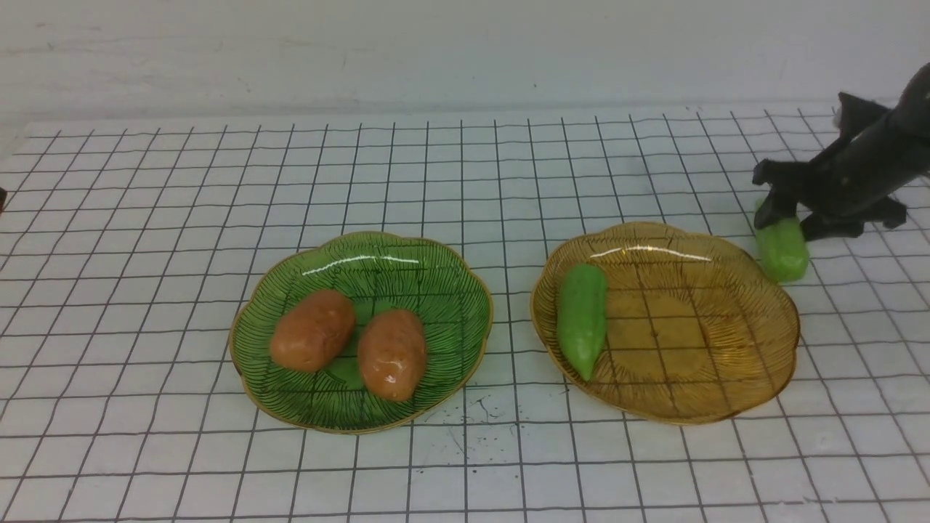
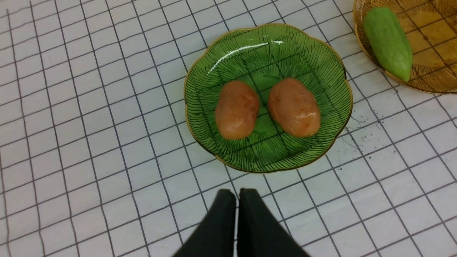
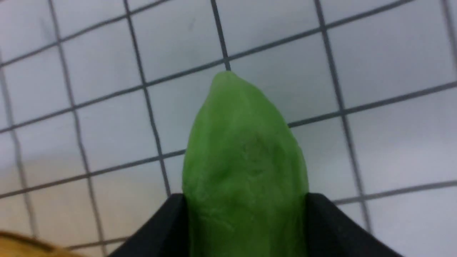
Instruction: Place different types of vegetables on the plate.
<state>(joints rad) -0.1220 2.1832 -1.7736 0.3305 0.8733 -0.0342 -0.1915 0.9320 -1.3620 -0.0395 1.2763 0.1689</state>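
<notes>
Two plates sit side by side on the gridded white table (image 1: 145, 181) in the front view, close but apart: a green plate (image 1: 436, 276) on the left and an amber plate (image 1: 697, 327) on the right. The green plate carries both potatoes, the left potato (image 1: 312, 330) and the right potato (image 1: 392, 354), lying just beside each other. One cucumber, the plated cucumber (image 1: 581, 319), lies lengthwise on the left part of the amber plate. The other, the outer cucumber (image 1: 783, 250), is off the plates, just beyond the amber plate's far right rim. The right gripper (image 1: 799, 221) reaches down onto its far end. Whether this cucumber rests on the table or is raised slightly cannot be told.

From the left wrist view, the left gripper (image 2: 236, 194) hovers over bare table near the green plate (image 2: 271, 46). Its jaws are pressed together with nothing between them. Both potatoes show on that plate, and the plated cucumber (image 2: 388, 41) shows on the amber plate (image 2: 428, 78) at the corner.

From the right wrist view, the right gripper (image 3: 246, 200) has its black fingers (image 3: 164, 221) against both sides of the outer cucumber (image 3: 242, 150), clamping it. The pointed tip sticks out past them over the grid. A sliver of the amber plate (image 3: 21, 242) shows at the edge.
</notes>
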